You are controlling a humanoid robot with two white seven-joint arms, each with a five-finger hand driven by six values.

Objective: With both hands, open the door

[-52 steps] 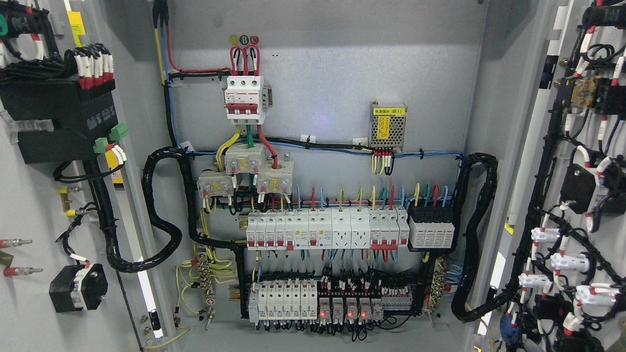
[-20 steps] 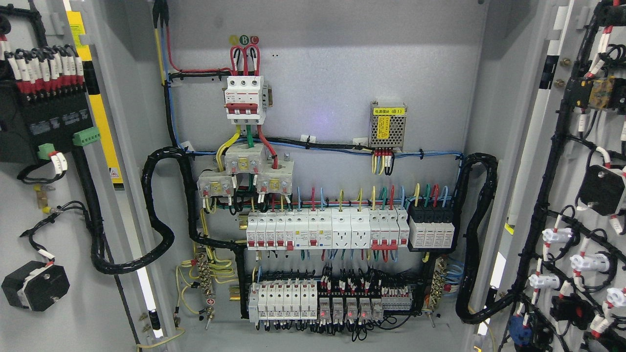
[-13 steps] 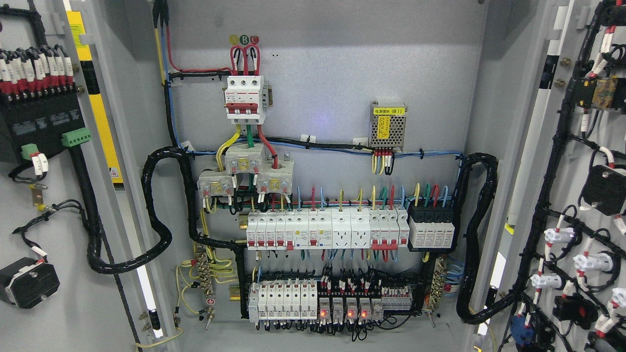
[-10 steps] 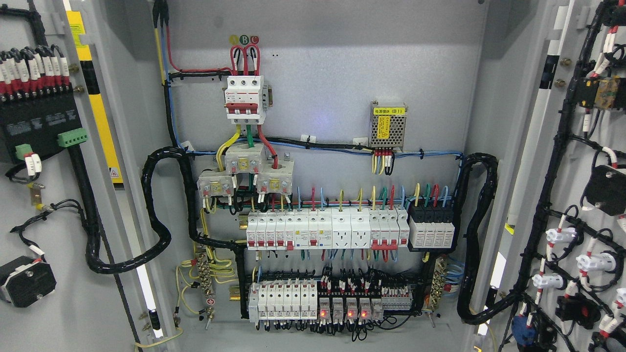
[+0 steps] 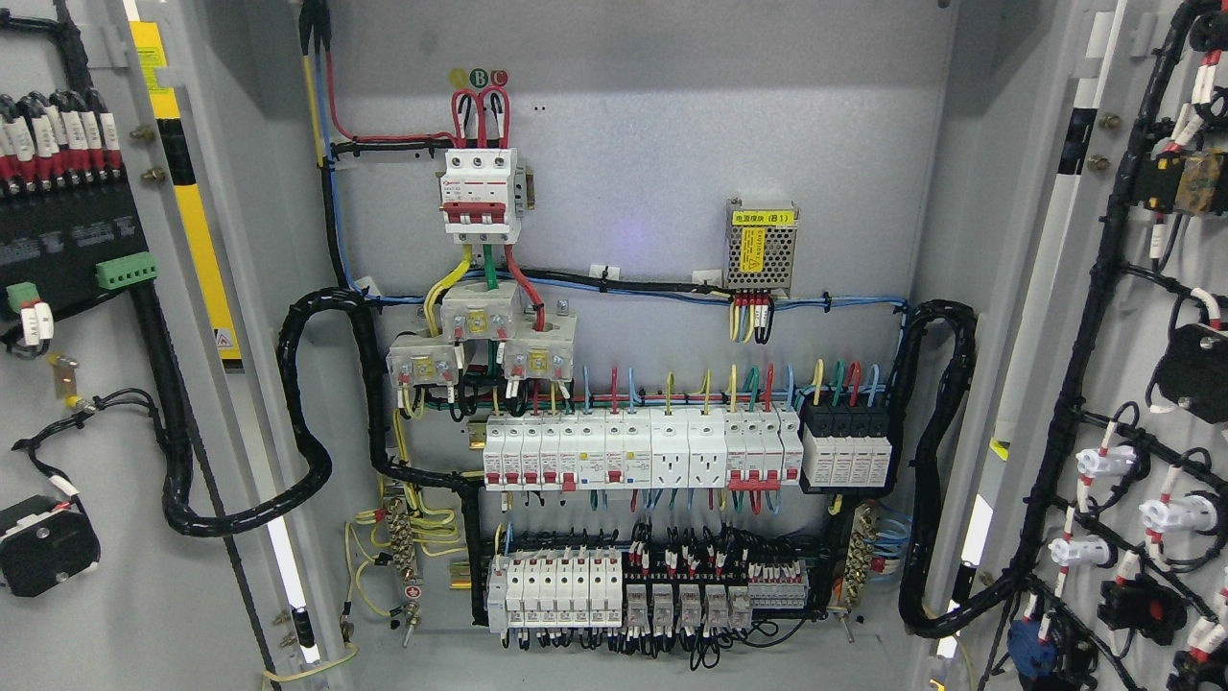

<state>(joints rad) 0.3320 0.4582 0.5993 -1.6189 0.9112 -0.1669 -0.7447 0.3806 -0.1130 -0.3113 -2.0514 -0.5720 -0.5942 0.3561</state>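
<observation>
Now | cabinet [image 5: 633, 173]: breakers [image 5: 595, 456], cables | doors [image 5: 106, 614] open | hands unseen, fingers untellable

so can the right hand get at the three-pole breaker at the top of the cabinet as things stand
Probably yes, though neither hand is in view to judge reach. Both doors, the left door and right door, stand swung wide, and nothing hangs in front of the red and white three-pole breaker on the back panel.

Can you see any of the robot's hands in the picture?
No, only the open cabinet shows, with its left door and right door swung wide and the white breakers inside.
</observation>
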